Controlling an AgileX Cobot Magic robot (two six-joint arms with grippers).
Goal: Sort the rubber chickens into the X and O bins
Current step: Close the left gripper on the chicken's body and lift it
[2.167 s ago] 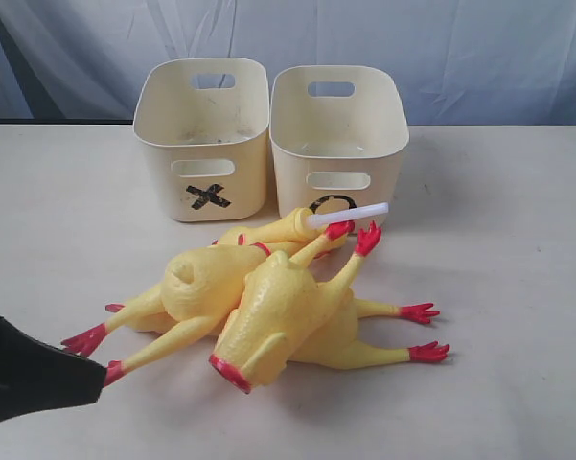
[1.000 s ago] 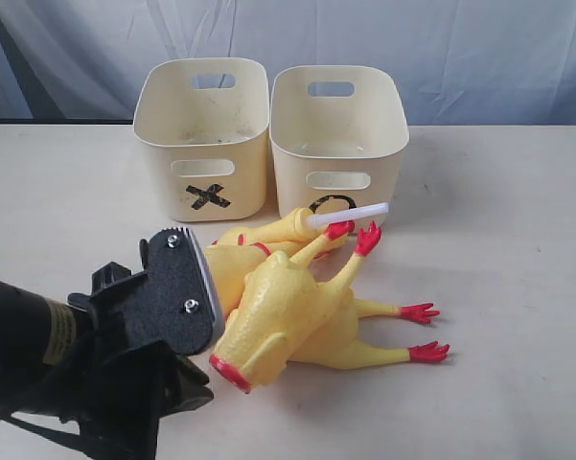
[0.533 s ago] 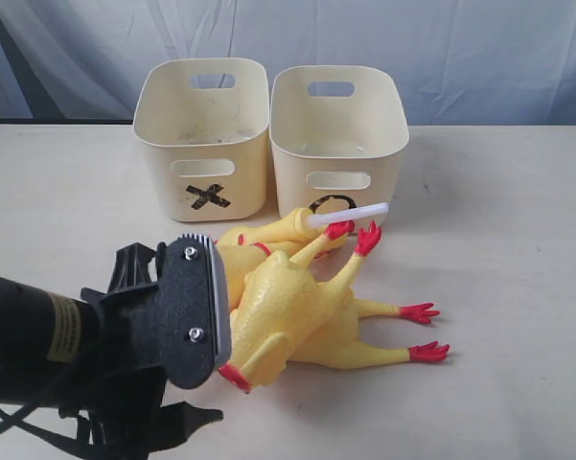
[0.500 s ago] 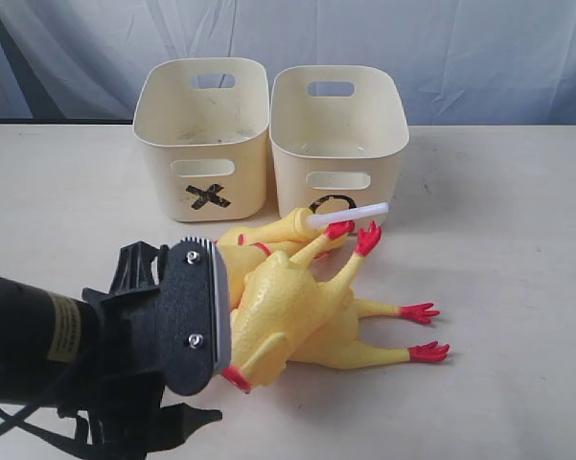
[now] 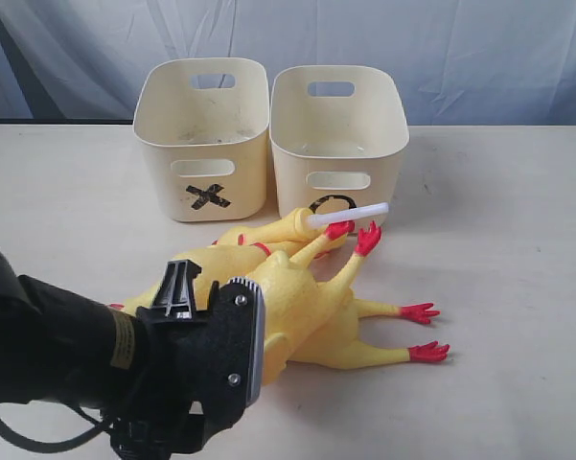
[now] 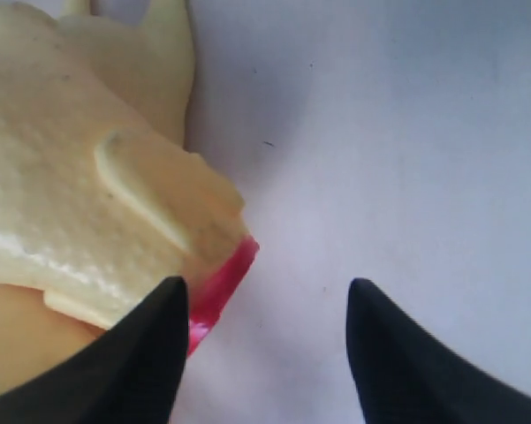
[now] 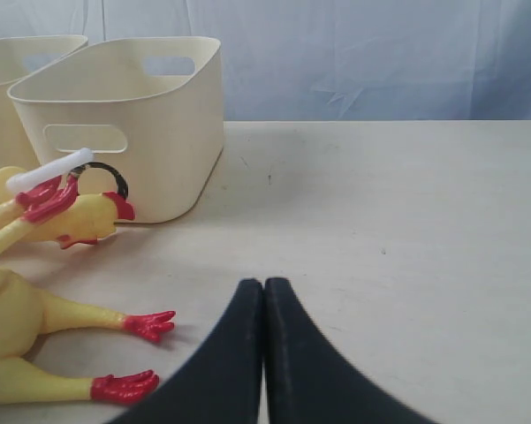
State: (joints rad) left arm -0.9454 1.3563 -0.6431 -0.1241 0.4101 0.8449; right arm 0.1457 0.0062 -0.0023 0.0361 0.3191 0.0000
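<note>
And the left gripper (image 6: 269, 284) is down at the pile, jaws parted about halfway, nothing clamped: the top chicken (image 5: 297, 297) has its red neck band (image 6: 223, 287) just inside one finger. This is the reach for a first pick; the rubber chickens (image 5: 350, 343) lie heaped on the surface (image 5: 498, 249) before the X bin (image 5: 163, 144) and O bin (image 5: 388, 144). Next it must straddle that neck end and close. Since half a second ago the arm has dropped lower, pile unmoved. Meanwhile the right gripper (image 7: 264, 291) is pressed shut, empty

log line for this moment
chickens: piled | left gripper: open, at top chicken red end | right gripper: shut, apart | X bin, O bin: no chicken seen
</note>
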